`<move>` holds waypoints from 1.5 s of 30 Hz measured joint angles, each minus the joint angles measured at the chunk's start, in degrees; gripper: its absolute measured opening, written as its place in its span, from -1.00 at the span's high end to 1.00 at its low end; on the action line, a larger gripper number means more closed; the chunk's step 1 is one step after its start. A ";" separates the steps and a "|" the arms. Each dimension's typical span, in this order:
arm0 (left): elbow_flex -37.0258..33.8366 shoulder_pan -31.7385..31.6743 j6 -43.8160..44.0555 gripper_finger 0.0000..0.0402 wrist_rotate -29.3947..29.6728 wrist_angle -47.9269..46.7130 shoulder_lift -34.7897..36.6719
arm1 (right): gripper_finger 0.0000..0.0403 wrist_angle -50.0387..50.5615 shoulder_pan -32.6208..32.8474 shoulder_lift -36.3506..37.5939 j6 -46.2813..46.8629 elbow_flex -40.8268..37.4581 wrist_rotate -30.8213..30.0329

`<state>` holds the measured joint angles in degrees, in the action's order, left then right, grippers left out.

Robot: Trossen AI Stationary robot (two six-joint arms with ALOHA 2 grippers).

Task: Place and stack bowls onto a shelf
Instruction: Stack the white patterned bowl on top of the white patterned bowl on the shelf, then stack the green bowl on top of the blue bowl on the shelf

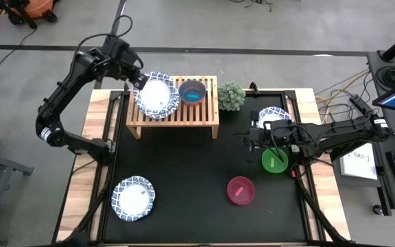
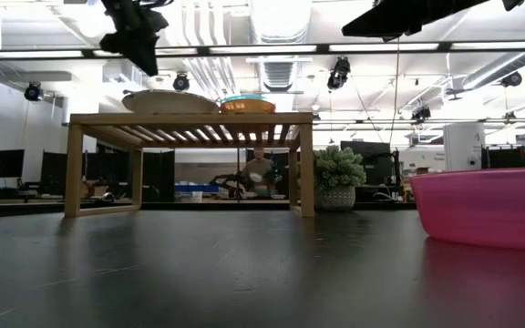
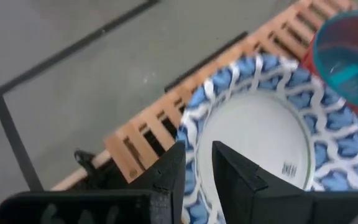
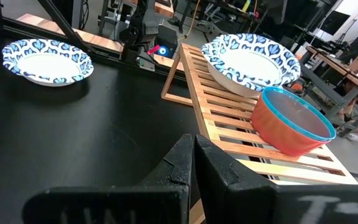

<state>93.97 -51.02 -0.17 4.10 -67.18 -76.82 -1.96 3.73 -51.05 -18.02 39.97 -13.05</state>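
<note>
The light-wood shelf (image 1: 208, 116) stands at the table's far side. On its slatted top sit a white blue-rimmed bowl (image 1: 158, 96) and a red bowl with a blue bowl nested in it (image 1: 193, 91). My left gripper (image 1: 141, 82) hovers open just above the white bowl's far-left rim (image 3: 194, 118), its fingers either side of the rim line, and the low view shows it clear of the bowl. My right gripper (image 1: 251, 137) is shut and empty over the table right of centre. Behind it a second white bowl (image 1: 273, 115) rests on the mat.
A green bowl (image 1: 276, 161) and a magenta bowl (image 1: 241, 190) sit on the black mat near the right side. A third white bowl (image 1: 133, 198) lies near the left front. A small potted plant (image 1: 231, 96) stands right of the shelf. The mat's middle is bare.
</note>
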 joint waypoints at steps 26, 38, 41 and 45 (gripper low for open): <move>-15.18 0.73 -0.40 0.79 4.19 12.22 1.92 | 0.96 0.00 0.00 0.00 -0.02 0.00 -0.45; -29.79 18.69 7.41 0.79 -3.61 27.04 20.81 | 0.96 0.04 -0.02 -0.13 3.84 0.00 -0.47; -36.38 26.47 10.10 0.79 -3.63 36.14 25.49 | 0.96 0.37 0.00 -0.13 7.28 0.00 -0.47; -45.29 36.41 9.44 0.79 -3.33 52.36 29.72 | 0.96 1.72 -0.02 -0.49 12.56 0.00 -0.55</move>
<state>48.69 -14.61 9.27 0.77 -14.82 -47.11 -0.23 3.70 -51.54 -5.46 39.97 -13.60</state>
